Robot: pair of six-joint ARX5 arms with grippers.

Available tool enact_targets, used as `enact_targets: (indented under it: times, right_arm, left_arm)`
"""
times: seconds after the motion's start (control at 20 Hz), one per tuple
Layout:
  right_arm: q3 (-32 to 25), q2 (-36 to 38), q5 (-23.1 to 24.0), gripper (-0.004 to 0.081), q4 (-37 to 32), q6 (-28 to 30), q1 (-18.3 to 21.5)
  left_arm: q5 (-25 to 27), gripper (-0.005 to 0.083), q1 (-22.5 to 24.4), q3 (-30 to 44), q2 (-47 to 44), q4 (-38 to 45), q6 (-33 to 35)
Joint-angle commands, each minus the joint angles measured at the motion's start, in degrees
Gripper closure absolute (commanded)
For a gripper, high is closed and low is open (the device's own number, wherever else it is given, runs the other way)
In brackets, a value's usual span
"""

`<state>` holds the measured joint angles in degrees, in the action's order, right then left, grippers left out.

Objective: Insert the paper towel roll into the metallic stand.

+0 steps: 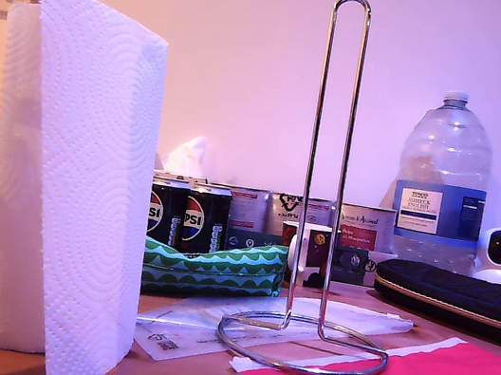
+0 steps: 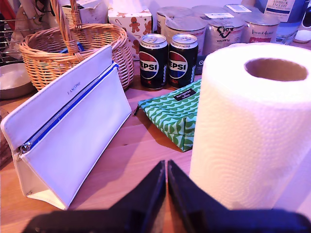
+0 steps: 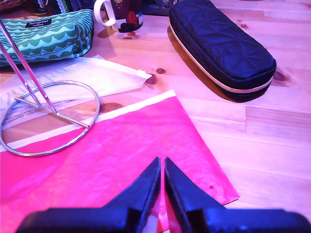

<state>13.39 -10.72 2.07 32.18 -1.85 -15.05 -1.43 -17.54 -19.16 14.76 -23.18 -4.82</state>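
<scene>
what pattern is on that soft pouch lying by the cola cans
Green and white wavy scallops on the pouch; clearest in the first wrist view.

White, chrome and pink on pale wood

The roll (image 1: 63, 185) is white with embossed swirls, the stand (image 1: 323, 190) shiny chrome; a hot-pink sheet (image 3: 107, 160) glows beside a black quilted case (image 3: 221, 46), a green wave-patterned pouch (image 2: 172, 114), a white pouch (image 2: 73, 131) with a blue zip, and black cans (image 2: 167, 60) with red-white-blue logos.
</scene>
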Motion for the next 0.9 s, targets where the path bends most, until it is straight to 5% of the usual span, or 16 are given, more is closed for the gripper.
enact_targets:
  times: [0.0,0.35,0.45,0.65,0.85]
  right_arm:
    - [-0.42,-0.35,-0.13,0.0783,-18.21,0.15,0.07]
    - [-0.42,-0.35,-0.37,0.0783,-18.29,0.11,0.07]
    - [-0.42,-0.35,-2.95,0.0783,-19.43,-4.02,0.07]
    - [-0.42,-0.35,-11.93,0.0783,-24.59,-5.68,-1.79]
    - [-0.42,-1.16,-15.26,0.0783,-23.54,-5.62,-5.95]
  left_arm:
    - [-8.68,0.0797,-0.11,0.5,0.55,8.5,0.13]
    - [-9.6,0.0797,-0.11,0.48,0.55,8.66,0.15]
    - [-12.37,0.0797,-0.11,-0.52,0.59,8.48,1.49]
    - [-17.57,0.0797,-0.26,-7.1,2.49,0.81,9.46]
    - [-22.88,0.0797,-0.59,-18.21,9.14,-11.8,24.44]
